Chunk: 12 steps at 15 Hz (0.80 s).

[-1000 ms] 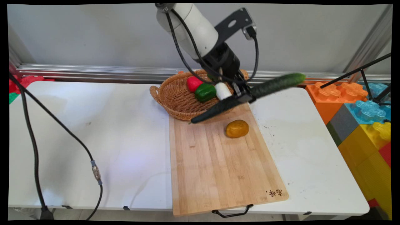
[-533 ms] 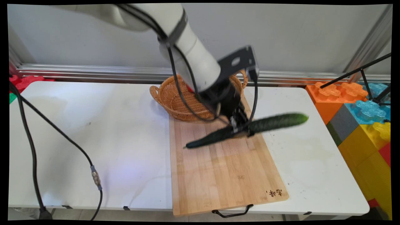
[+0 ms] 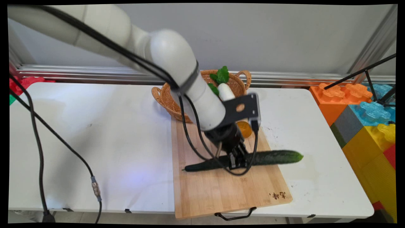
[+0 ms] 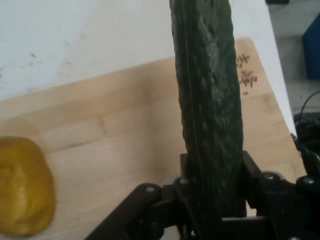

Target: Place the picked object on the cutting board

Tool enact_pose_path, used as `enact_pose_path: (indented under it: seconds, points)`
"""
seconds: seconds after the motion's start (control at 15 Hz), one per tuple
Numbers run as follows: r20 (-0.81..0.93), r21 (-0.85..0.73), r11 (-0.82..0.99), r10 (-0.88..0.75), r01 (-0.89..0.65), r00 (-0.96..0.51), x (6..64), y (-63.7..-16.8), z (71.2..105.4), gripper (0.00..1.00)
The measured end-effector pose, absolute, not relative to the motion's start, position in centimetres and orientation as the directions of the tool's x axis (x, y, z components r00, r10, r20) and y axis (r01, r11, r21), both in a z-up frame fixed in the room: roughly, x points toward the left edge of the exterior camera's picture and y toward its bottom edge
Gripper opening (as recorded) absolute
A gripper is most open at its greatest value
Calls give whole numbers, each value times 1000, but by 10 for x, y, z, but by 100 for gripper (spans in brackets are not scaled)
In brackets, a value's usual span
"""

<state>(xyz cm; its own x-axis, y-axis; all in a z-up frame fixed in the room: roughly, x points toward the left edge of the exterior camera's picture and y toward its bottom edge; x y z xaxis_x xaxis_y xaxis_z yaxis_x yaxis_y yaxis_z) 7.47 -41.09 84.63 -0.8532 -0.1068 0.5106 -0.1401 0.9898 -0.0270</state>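
My gripper [image 3: 238,162] is shut on a long dark green cucumber [image 3: 272,157] near its middle, holding it level just over the wooden cutting board [image 3: 221,186]. The cucumber's right end reaches past the board's right edge. In the hand view the cucumber [image 4: 207,110] runs up from between my black fingers [image 4: 252,172], with the board [image 4: 110,145] right under it. A yellow-brown potato [image 3: 245,128] lies on the board behind my hand and shows at the lower left of the hand view as the potato [image 4: 22,187].
A wicker basket [image 3: 169,98] stands at the board's far end with a white radish with green leaves [image 3: 225,90] inside. Coloured block stacks [image 3: 370,126] line the table's right side. A black cable [image 3: 41,142] hangs over the left of the table. A tripod leg [image 3: 360,71] crosses the right.
My arm has come down and toward the near side with the cucumber, from above the basket to low over the middle of the board. The cucumber has levelled out.
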Motion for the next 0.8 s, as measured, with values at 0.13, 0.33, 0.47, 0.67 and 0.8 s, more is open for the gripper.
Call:
enact_pose_path:
  seconds: [0.13,0.33,0.47,0.67,0.8]
  points:
    - [491,-34,991,-95,-128,-866,71,-406,830,0]
    - [468,-41,992,-86,-118,-879,68,-402,808,0]
    - [460,-45,992,-83,-116,-884,66,-400,799,0]
    - [458,-46,992,-86,-121,-885,63,-399,790,100]
    - [462,-40,990,-100,-133,-881,62,-399,790,100]
